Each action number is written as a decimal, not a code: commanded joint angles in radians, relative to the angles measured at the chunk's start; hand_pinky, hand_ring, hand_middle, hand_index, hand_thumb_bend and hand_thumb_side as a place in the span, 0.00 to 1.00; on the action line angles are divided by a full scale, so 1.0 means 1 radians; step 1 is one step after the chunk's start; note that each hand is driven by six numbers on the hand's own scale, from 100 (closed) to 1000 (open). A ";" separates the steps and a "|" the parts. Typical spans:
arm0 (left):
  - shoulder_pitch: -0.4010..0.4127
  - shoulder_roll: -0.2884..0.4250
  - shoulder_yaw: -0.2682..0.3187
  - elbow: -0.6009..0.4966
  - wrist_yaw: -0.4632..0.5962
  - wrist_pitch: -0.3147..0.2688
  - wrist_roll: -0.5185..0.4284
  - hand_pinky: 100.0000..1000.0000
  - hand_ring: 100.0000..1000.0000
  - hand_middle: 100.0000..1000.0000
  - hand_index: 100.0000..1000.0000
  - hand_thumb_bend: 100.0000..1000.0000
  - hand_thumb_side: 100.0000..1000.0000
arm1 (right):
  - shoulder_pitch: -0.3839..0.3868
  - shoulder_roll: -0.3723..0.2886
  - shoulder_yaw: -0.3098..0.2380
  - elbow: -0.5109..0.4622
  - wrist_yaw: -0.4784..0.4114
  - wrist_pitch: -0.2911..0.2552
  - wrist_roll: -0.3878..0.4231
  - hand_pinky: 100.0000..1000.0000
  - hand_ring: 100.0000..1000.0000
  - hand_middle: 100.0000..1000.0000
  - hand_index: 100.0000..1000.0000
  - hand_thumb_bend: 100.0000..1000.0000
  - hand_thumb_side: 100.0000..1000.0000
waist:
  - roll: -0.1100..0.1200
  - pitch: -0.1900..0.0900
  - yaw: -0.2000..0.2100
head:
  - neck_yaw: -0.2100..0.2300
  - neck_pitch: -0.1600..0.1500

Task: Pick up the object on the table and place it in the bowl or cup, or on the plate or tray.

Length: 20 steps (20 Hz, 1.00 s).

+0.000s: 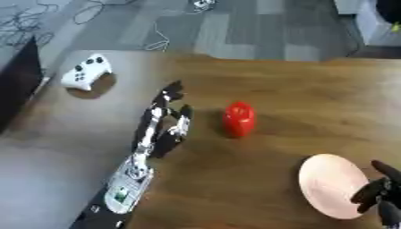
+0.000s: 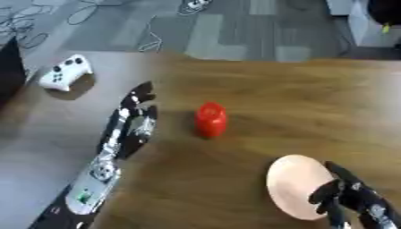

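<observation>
the place looked like a lab or office test room rather than a home. a wooden table point(image 1: 313, 89) stood on a floor of grey carpet tiles point(image 1: 235, 27) in mixed shades, with loose cables point(image 1: 156, 42) trailing across them. a white game controller point(image 1: 86, 71) lay on the table's far left corner, beside a dark panel point(image 1: 19, 80) at the left edge.
</observation>
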 commanded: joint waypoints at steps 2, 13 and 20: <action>-0.040 0.009 0.006 0.035 -0.020 -0.009 -0.018 0.50 0.91 0.98 0.98 0.00 0.74 | -0.009 0.001 -0.001 -0.015 0.001 -0.005 0.004 0.46 0.57 0.56 1.00 0.00 0.58 | -0.003 -0.012 -0.001 | 0.015 0.000; -0.107 -0.014 -0.027 0.165 0.076 -0.011 -0.099 0.52 0.92 1.00 0.99 0.10 0.87 | -0.013 0.003 0.003 -0.012 0.001 -0.006 0.010 0.46 0.57 0.56 1.00 0.00 0.59 | -0.001 -0.009 -0.012 | 0.025 0.000; -0.138 -0.030 -0.033 0.183 0.101 -0.028 -0.149 0.53 0.88 0.98 0.98 0.15 0.87 | -0.017 0.003 0.003 -0.008 0.000 -0.007 0.014 0.46 0.58 0.56 1.00 0.00 0.59 | -0.001 -0.007 -0.015 | 0.028 -0.001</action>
